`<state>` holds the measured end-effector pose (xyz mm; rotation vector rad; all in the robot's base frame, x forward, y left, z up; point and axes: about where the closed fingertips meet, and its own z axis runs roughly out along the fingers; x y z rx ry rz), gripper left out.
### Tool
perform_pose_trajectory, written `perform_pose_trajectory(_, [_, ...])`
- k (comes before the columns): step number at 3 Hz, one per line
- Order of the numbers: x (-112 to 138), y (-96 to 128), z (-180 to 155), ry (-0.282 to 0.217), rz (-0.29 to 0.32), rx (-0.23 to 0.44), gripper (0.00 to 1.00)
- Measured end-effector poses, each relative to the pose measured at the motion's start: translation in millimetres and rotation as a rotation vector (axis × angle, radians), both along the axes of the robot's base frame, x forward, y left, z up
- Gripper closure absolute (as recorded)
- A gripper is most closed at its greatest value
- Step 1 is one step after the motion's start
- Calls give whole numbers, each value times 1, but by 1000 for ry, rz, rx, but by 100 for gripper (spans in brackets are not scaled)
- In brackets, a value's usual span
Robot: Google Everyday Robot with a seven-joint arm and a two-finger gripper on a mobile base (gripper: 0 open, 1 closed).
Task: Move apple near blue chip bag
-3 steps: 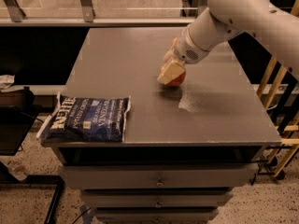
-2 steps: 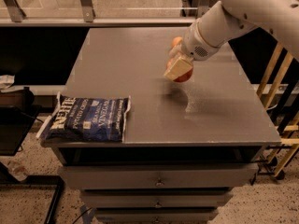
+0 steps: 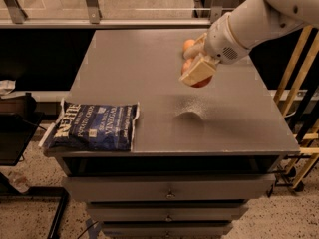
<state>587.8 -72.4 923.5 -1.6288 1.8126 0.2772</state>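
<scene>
My gripper (image 3: 197,74) hangs over the right middle of the grey table (image 3: 149,63). Its beige fingers (image 3: 195,71) are shut on the apple (image 3: 203,82), of which a red underside shows below them and a lighter side left of them. The apple is held above the tabletop, and its shadow falls on the table in front of it. The blue chip bag (image 3: 93,126) lies flat at the table's front left corner, well to the left of the gripper, with its left edge hanging over the table edge.
A small orange fruit (image 3: 188,44) sits on the table behind the gripper. Drawers are below the tabletop. Wooden rails (image 3: 294,83) stand at the right.
The gripper has risen off the table with the apple in it and shifted slightly right. Its shadow has moved toward the front. The orange fruit behind it is still in view. The bag has not moved.
</scene>
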Motion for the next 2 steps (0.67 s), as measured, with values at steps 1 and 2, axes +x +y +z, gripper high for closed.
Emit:
perform_pose_trajectory(1, [-40,18,21,10,86,113,100])
perform_pose_trajectory(2, [-40,19,21,10,86,113,100])
